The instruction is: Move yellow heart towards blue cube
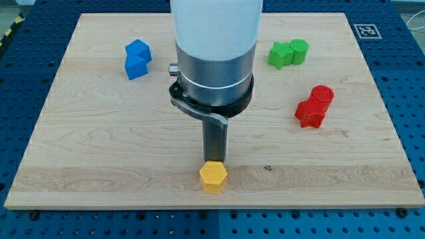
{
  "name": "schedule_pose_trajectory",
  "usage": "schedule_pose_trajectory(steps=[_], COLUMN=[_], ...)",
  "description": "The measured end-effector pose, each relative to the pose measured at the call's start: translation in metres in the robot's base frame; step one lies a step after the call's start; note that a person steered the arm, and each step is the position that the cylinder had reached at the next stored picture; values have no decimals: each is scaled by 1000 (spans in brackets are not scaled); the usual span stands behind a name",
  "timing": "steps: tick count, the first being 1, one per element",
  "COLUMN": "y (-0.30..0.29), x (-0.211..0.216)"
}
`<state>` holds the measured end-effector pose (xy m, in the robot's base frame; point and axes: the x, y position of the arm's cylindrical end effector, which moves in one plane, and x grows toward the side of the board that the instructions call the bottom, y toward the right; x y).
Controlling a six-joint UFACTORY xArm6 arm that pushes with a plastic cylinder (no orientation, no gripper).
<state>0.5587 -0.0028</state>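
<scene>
My tip (pixel 214 161) is the lower end of a dark rod under the large grey and white arm body. It stands right at the top edge of a yellow block (pixel 213 176) that looks hexagonal, near the board's bottom edge at the centre; I cannot tell if they touch. Two blue blocks sit together at the view's upper left: a blue cube (pixel 135 66) and a second blue block (pixel 139 49) just below it. They lie far up and to the left of my tip. No heart-shaped yellow block shows; the arm body hides the board's top centre.
Two green blocks (pixel 288 53) touch at the view's upper right. Two red blocks (pixel 314 106) touch at the right, below them. The wooden board (pixel 80 166) lies on a blue perforated table, with a marker tag (pixel 366 30) at its top right corner.
</scene>
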Motion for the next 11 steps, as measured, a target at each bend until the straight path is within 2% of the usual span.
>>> schedule_pose_trajectory(steps=[1,3,5,6,8,9,11], y=[0,14,28,7,-71,-45,-44], x=[-3,-131,-279,-313,-316,-315,-273])
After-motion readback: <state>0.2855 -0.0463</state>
